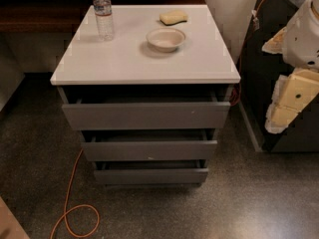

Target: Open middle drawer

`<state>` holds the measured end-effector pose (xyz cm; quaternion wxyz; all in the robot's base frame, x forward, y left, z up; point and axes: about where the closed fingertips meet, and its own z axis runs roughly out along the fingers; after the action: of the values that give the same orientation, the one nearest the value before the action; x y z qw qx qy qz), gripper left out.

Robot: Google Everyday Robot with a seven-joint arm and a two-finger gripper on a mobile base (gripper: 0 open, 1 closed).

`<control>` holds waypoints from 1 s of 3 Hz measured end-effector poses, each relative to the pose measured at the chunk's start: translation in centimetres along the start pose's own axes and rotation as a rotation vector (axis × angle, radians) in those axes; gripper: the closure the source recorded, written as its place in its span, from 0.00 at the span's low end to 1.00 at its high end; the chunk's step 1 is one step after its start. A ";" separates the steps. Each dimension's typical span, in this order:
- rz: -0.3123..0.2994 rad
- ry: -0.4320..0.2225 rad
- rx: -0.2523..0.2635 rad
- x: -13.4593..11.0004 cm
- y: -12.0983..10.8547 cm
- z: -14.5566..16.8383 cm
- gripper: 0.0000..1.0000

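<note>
A grey cabinet with a white top (144,59) holds three handle-less drawers stacked one above the other. The middle drawer (149,150) has a medium-height grey front with a tiny white speck at its lower edge. A dark gap shows above its front. The taller drawer (145,115) is above it and the narrowest drawer (151,176) below. My gripper (286,103), with pale yellow and white parts, hangs at the right edge of the view. It is well to the right of the cabinet, higher than its white top, and touches nothing.
On the cabinet top stand a water bottle (103,13), a beige bowl (166,38) and a yellow sponge (173,17). An orange cable (70,203) loops on the speckled floor at front left. A dark unit (259,59) stands right of the cabinet.
</note>
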<state>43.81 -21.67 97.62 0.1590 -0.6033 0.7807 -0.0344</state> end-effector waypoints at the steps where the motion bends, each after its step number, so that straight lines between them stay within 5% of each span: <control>1: 0.000 0.000 0.000 0.0 0.0 0.0 0.00; 3: 0.019 -0.067 -0.008 -1.0 0.8 3.6 0.00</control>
<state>44.30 -20.01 94.22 0.1827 -0.5975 0.7807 -0.0096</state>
